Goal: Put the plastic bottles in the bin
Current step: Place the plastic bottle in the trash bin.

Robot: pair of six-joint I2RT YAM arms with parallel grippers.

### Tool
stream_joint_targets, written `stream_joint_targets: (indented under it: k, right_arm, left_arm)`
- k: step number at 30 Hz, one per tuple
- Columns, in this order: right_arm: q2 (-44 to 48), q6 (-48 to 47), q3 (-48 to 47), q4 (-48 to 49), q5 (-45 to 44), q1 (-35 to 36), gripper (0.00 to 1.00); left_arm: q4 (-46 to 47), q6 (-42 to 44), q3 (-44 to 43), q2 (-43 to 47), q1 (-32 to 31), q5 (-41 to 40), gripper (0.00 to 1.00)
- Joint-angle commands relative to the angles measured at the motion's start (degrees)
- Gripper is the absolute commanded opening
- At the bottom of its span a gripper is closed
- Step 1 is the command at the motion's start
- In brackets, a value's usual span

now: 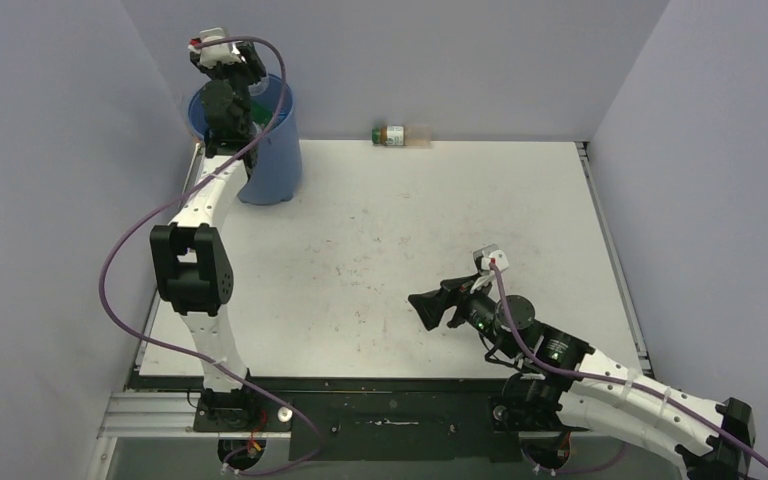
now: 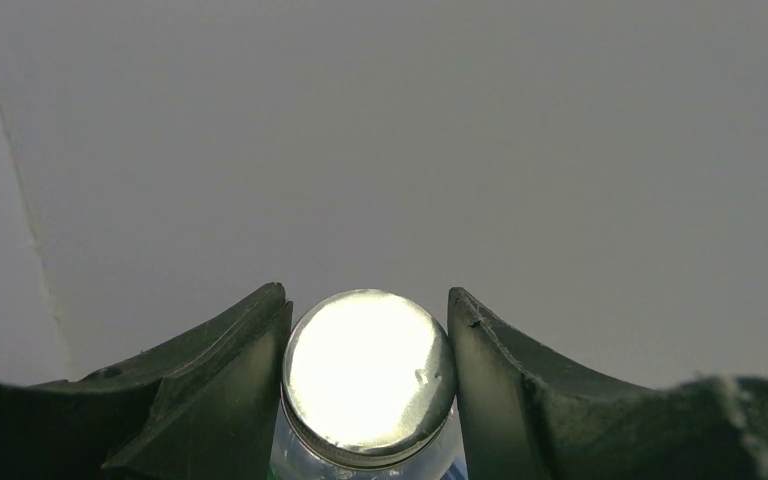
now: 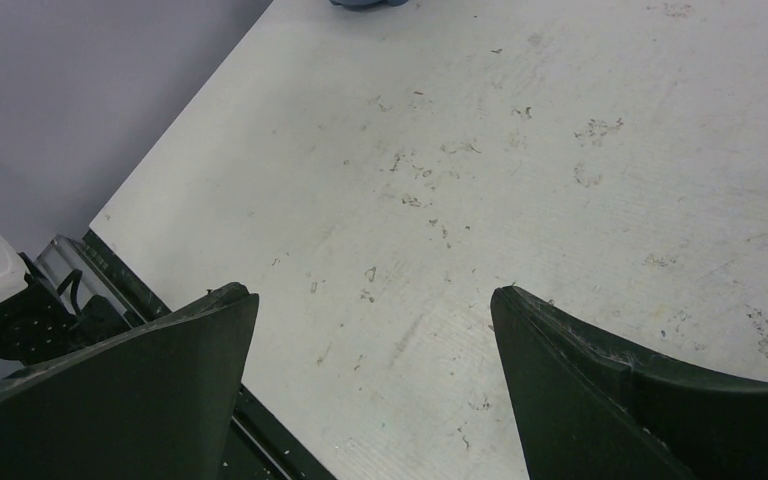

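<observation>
My left gripper point(image 1: 232, 112) hangs over the mouth of the blue bin point(image 1: 276, 160) at the table's far left corner. It is shut on a clear plastic bottle point(image 2: 368, 370), whose bright round end fills the gap between the fingers point(image 2: 230, 380) in the left wrist view. Another bottle point(image 1: 390, 135), with a green label, lies on its side at the table's far edge against the back wall. Low over the near right part of the table, my right gripper point(image 1: 424, 306) point(image 3: 370, 292) is open and holds nothing.
Grey walls close in the white table point(image 1: 410, 230) on the left, back and right. The left arm's purple cable point(image 1: 120, 250) loops out past the table's left edge. A black rail point(image 1: 360, 385) runs along the near edge by the arm bases.
</observation>
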State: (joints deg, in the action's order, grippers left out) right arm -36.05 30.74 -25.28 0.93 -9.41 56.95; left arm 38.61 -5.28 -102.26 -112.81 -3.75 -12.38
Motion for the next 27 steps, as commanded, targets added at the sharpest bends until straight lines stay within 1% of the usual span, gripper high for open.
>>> stream_joint_targets:
  k: [1,3,5,6,9,10,11,12,16,20,24,27]
  right_arm:
    - [-1.15,-0.53,-0.33,3.52,-1.81,-0.26,0.9]
    - [-1.4,-0.35,-0.23,3.92,-1.83,-0.26,0.9]
    - [-1.71,-0.04,-0.15,4.31,-1.76,-0.26,0.9]
    - [-1.96,0.13,-0.24,4.46,-1.62,-0.3,0.9]
    - [-2.31,0.57,-0.35,4.63,-1.11,-0.26,0.9]
    - [-2.35,0.58,-0.43,4.59,-1.0,-0.26,0.9]
    - [-2.27,0.75,-0.49,4.45,-1.02,-0.28,0.9]
    - [-2.19,0.87,-0.62,4.31,-1.05,-0.26,0.9]
    - [-2.01,0.75,-1.82,3.13,-2.04,-0.3,0.9]
    - [-3.59,0.47,-4.71,2.43,-7.46,-0.33,0.9]
    - [-10.55,2.76,-9.92,5.19,-14.97,-1.06,0.9]
    - [-18.35,7.21,-13.47,10.17,-16.73,-5.7,0.9]
  left_arm:
    - [0.36,-1.7,-2.36,-0.86,0.41,0.48,0.37]
    - [0.41,-2.51,-2.69,-0.3,0.41,0.62,0.39]
    - [-0.16,-3.11,-3.08,0.51,0.41,1.05,0.55]
    - [-0.76,-3.16,-3.34,0.83,0.41,1.26,0.62]
    - [-1.66,-3.64,-2.94,2.74,0.32,0.97,0.77]
    - [-1.77,-3.74,-2.44,3.6,0.32,0.96,0.86]
    - [-1.72,-3.92,-1.63,4.48,0.36,0.77,1.0]
    - [-1.74,-4.28,-0.97,5.56,0.33,0.7,0.97]
    - [-1.94,-6.38,2.24,11.28,-0.21,-0.24,0.96]
    - [-4.44,-7.52,6.7,19.95,-2.94,-2.38,0.96]
    - [-7.58,-9.53,14.82,30.84,-7.31,-3.71,0.96]
    - [-10.56,-9.48,23.96,40.17,-12.12,-5.12,0.96]
